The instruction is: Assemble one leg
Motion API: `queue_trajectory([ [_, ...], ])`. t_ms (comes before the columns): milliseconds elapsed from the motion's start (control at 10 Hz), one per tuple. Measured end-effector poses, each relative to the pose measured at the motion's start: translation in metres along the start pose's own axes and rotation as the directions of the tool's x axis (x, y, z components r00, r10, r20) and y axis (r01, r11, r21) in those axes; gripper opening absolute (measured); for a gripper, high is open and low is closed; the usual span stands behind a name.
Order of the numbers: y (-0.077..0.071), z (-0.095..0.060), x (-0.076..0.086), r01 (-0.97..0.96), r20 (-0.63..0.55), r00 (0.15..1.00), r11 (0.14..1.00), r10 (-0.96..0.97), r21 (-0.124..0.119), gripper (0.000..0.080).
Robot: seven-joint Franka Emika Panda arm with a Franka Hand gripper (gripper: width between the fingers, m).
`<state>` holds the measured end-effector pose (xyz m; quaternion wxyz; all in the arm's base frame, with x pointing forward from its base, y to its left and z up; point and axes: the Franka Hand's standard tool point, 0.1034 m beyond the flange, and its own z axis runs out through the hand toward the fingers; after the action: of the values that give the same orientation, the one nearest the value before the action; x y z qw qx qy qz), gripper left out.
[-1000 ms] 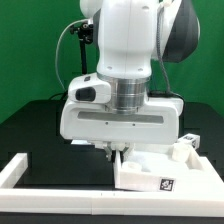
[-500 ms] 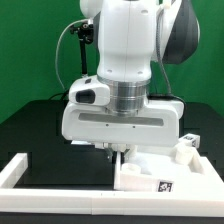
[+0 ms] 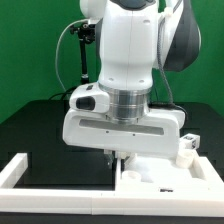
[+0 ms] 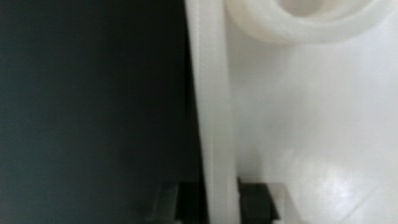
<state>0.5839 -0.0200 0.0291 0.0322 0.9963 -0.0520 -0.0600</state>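
My gripper (image 3: 115,158) reaches down at the near left edge of the large white tray-like piece (image 3: 172,176). In the wrist view the gripper (image 4: 217,200) is shut on that piece's raised rim (image 4: 214,100), with one dark finger (image 4: 178,200) on each side of the wall. One leg (image 3: 186,144), a stubby white block with a marker tag, stands at the tray's far right corner, apart from the gripper. A rounded white shape (image 4: 320,20) shows inside the tray in the wrist view; I cannot tell what it is.
A white L-shaped frame (image 3: 20,168) lies on the black table (image 3: 40,125) at the exterior view's left and along the front. The arm's large white body (image 3: 125,110) hides the middle of the scene. A green backdrop stands behind.
The gripper body has sunk slightly. The tray has moved with it; its front tag now shows smaller and lower.
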Motion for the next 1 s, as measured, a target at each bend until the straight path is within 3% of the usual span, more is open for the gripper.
queue_trajectory([
  [100, 0.0, 0.0, 0.0, 0.001, 0.0, 1.0, 1.0, -0.001, 0.0, 0.0051],
  [200, 0.0, 0.0, 0.0, 0.001, 0.0, 1.0, 1.0, -0.001, 0.0, 0.0145],
  [400, 0.0, 0.0, 0.0, 0.001, 0.0, 1.0, 1.0, -0.001, 0.0, 0.042],
  [500, 0.0, 0.0, 0.0, 0.001, 0.0, 1.0, 1.0, -0.001, 0.0, 0.042],
  [600, 0.002, -0.001, -0.003, -0.02, 0.02, 1.0, 1.0, 0.02, 0.011, 0.0584],
  [800, 0.015, -0.015, -0.015, -0.1, 0.08, 0.992, 0.994, 0.096, 0.049, 0.0646],
  [1000, 0.01, -0.024, -0.036, -0.167, 0.141, 0.978, 0.982, 0.153, 0.09, 0.0648],
])
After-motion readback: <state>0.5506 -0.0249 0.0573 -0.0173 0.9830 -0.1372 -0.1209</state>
